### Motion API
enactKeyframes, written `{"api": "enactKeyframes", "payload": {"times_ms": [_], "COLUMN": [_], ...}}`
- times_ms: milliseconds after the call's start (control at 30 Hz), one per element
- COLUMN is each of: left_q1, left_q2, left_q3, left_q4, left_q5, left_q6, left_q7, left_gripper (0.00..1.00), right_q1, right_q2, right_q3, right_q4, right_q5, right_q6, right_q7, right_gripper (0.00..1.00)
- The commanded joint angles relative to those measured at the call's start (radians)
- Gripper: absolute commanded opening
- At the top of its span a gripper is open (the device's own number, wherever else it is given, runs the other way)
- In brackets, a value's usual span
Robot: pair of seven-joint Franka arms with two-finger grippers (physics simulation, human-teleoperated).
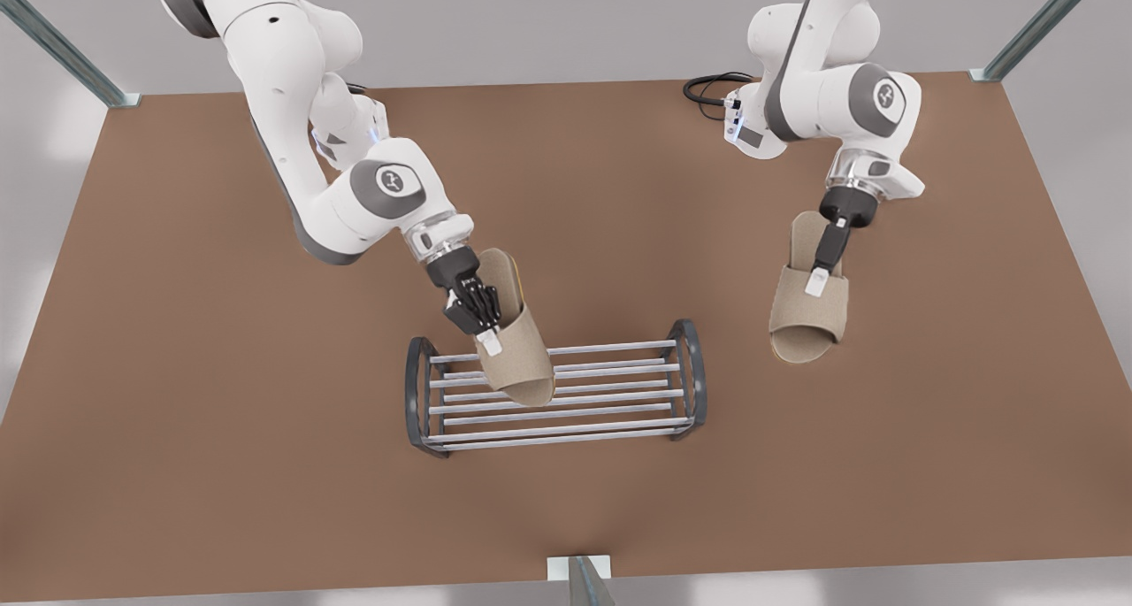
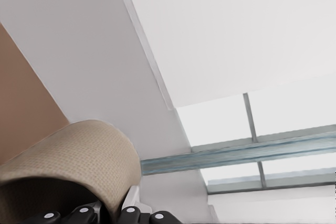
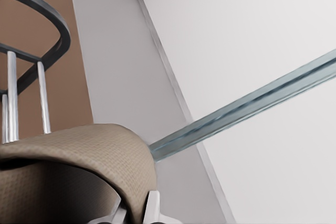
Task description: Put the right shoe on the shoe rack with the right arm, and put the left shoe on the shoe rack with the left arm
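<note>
In the front view you see a brown surface [image 1: 221, 464] with two white arms reaching in from the far edge. The right pincer [image 1: 485, 325], on that view's left, grips the strap of a tan slipper, the right shoe [image 1: 517, 358], held tilted with its toe over the silver bars of the shoe rack [image 1: 557, 398]. On that view's right, the left pincer [image 1: 819, 279] pinches the strap of the left shoe [image 1: 806, 323], well apart from the rack; whether its sole touches the surface is hard to tell.

In the left wrist view, the left shoe's woven strap [image 2: 79, 161] curves over dark fingers [image 2: 131, 216].

In the right wrist view, the right shoe's strap [image 3: 79, 166] sits beside a pale fingertip [image 3: 152, 208], with the rack's arched end frame [image 3: 52, 24] beyond.
</note>
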Motion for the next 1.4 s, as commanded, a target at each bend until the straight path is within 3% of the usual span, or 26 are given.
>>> {"api": "enactKeyframes", "payload": {"times_ms": [0, 333, 533, 567, 600, 733, 1000, 1267, 1333, 1367], "left_q1": [-0.004, -0.044, -0.12, -0.132, -0.144, -0.144, -0.166, -0.166, -0.166, -0.166], "left_q2": [-0.002, 0.099, 0.277, 0.309, 0.344, 0.491, 0.617, 0.758, 0.769, 0.774], "left_q3": [-0.04, -0.233, -0.296, -0.302, -0.302, -0.277, -0.234, -0.201, -0.201, -0.195], "left_q4": [0.005, 0.131, 0.361, 0.398, 0.428, 0.522, 0.643, 0.7, 0.711, 0.717], "left_q5": [-0.002, -0.008, -0.013, -0.013, -0.011, 0.047, 0.098, 0.305, 0.307, 0.322], "left_q6": [0.034, 0.057, 0.227, 0.253, 0.268, 0.271, 0.268, 0.259, 0.256, 0.255], "left_q7": [-0.406, -0.495, -0.495, -0.495, -0.495, -0.485, -0.479, -0.472, -0.472, -0.472], "left_gripper": [0.21, 0.21, 0.21, 0.21, 0.21, 0.21, 0.21, 0.21, 0.23, 0.32], "right_q1": [0.013, 0.021, 0.021, 0.021, 0.021, 0.022, 0.03, 0.027, 0.027, 0.028], "right_q2": [0.053, 0.159, 0.176, 0.176, 0.178, 0.195, 0.202, 0.142, 0.138, 0.136], "right_q3": [-0.026, -0.067, -0.084, -0.084, -0.084, -0.101, -0.119, -0.118, -0.118, -0.118], "right_q4": [0.033, 0.015, 0.015, 0.015, 0.015, -0.011, -0.031, -0.077, -0.08, -0.089], "right_q5": [0.016, 0.002, 0.003, 0.013, 0.014, 0.002, -0.029, -0.036, -0.036, -0.036], "right_q6": [-0.041, -0.216, -0.25, -0.25, -0.25, -0.291, -0.302, -0.299, -0.299, -0.299], "right_q7": [-0.027, -0.05, -0.043, -0.035, -0.031, -0.029, -0.02, -0.009, -0.004, -0.004], "right_gripper": [0.21, 0.21, 0.21, 0.71, 1.0, 1.0, 1.0, 1.0, 1.0, 1.0]}}
